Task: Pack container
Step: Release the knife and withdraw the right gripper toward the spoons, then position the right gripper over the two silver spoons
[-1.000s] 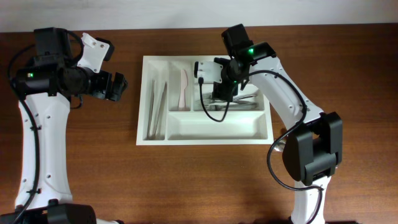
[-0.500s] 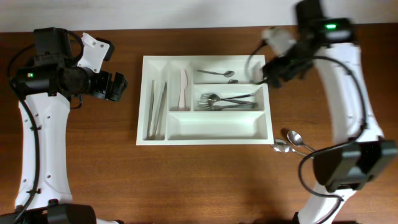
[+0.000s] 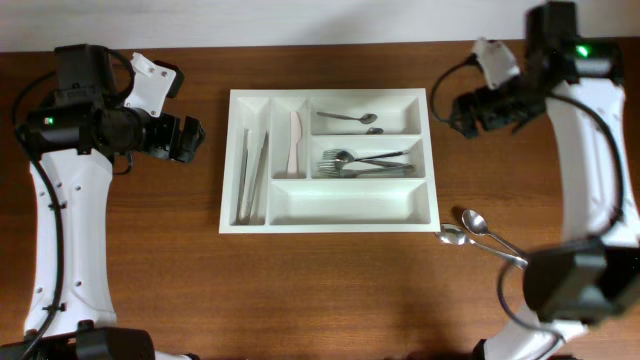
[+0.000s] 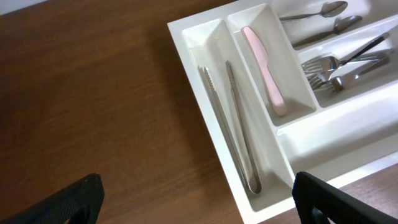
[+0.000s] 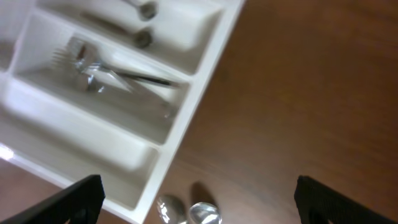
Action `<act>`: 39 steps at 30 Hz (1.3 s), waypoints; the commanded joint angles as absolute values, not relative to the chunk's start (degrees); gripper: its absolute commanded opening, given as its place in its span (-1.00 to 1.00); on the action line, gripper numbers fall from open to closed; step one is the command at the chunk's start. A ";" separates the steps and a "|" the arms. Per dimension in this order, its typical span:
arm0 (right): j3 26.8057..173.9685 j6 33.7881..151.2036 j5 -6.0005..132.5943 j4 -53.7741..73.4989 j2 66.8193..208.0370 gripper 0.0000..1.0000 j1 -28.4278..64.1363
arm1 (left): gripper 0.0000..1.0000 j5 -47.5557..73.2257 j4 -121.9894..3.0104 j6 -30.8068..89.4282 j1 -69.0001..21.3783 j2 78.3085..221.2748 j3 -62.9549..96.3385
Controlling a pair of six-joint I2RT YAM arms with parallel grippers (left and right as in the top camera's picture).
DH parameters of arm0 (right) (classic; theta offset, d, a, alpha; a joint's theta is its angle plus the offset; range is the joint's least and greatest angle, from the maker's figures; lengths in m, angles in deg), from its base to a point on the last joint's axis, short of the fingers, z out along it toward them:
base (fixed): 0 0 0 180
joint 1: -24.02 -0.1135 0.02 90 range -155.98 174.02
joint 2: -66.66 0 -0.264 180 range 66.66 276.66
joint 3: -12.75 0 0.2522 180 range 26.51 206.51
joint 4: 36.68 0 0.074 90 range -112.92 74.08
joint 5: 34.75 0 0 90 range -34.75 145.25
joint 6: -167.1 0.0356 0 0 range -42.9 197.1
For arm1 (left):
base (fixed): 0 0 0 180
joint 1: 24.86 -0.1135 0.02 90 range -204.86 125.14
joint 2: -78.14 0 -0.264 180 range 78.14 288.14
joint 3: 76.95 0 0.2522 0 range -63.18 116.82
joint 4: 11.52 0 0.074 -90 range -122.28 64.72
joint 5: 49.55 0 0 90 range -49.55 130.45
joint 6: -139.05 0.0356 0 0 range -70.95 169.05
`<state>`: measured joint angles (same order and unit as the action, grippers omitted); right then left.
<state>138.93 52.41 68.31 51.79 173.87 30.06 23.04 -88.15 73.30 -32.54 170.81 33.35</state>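
The white container (image 3: 330, 227) is lying flat in the middle of the tabletop (image 3: 330, 295), between the two arms. Its two narrow compartments are sitting on the left and its three long ones are stacked on the right. A pair of metal tongs (image 3: 251, 172) is resting in the leftmost narrow compartment, and a pink knife (image 3: 295, 143) is lying in the narrow one beside it. Two spoons (image 3: 347, 118) are sitting in the far long compartment, and a bundle of forks (image 3: 368, 162) is lying in the middle one.

The left pincer (image 3: 197, 140) is hovering just left of the container's far left corner, pointing toward it and touching nothing. Its fingers (image 4: 68, 202) are standing wide apart in the wrist view, with the tongs' compartment showing between them.

The right pincer (image 3: 456, 112) is hovering just right of the container's far right corner, apart from it. Its fingers (image 5: 71, 199) are also spread wide and gripping nothing, though that wrist view is blurred.

A pair of loose spoons (image 3: 478, 226) is lying on the tabletop just off the container's near right corner.
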 commanded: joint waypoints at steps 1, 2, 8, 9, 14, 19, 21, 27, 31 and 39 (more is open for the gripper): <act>125.51 53.59 68.07 45.78 160.63 0.97 32.62 | 0.98 22.43 -88.13 74.02 -32.54 169.41 33.57; 120.86 53.59 68.09 43.21 157.50 0.97 33.21 | 0.98 22.43 -88.13 74.02 -32.54 169.41 33.57; 94.39 52.56 68.20 29.57 139.28 0.97 37.03 | 0.98 22.43 -88.13 74.02 -32.54 169.41 33.57; 90.04 52.56 68.16 26.86 136.24 0.98 37.36 | 0.98 22.43 -88.13 74.02 -32.54 169.41 33.57; 79.11 56.34 68.33 21.15 130.84 0.97 37.58 | 0.98 22.41 -88.13 74.02 -32.54 169.41 33.57; 76.66 63.58 68.05 20.63 136.52 0.97 37.60 | 0.98 22.43 -88.13 74.02 -32.54 169.41 33.57; 76.64 65.81 67.88 21.24 140.08 0.97 37.56 | 0.98 22.43 -88.13 74.02 -32.54 169.41 33.57; 76.66 70.77 65.49 23.16 149.11 0.97 37.56 | 0.98 22.43 -88.13 74.04 -32.54 169.41 33.57; 76.66 71.80 63.42 24.63 150.29 0.97 37.60 | 0.98 22.43 -88.13 74.04 -32.54 169.41 33.57; 76.66 72.08 59.02 19.51 150.88 0.97 37.60 | 0.98 22.41 -88.13 74.02 -32.54 169.41 33.57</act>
